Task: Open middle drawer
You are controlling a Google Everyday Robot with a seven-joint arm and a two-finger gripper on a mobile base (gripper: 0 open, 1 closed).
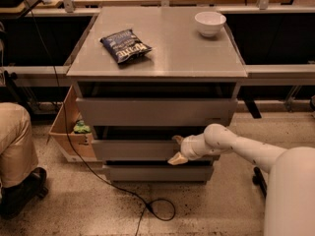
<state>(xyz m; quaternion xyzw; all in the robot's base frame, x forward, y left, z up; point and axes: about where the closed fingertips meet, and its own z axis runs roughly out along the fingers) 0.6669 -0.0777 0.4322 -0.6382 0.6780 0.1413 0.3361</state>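
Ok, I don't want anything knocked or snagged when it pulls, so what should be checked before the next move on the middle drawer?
1. The end effector is on the middle drawer front, right of centre: ok.
2. Firm hold on that front: cannot tell.
3. The floor cable lies below the drawer's path: ok.
4. The person's leg at left is apart from the drawers: ok.
5. The chip bag and bowl sit back from the cabinet top's front edge: ok.
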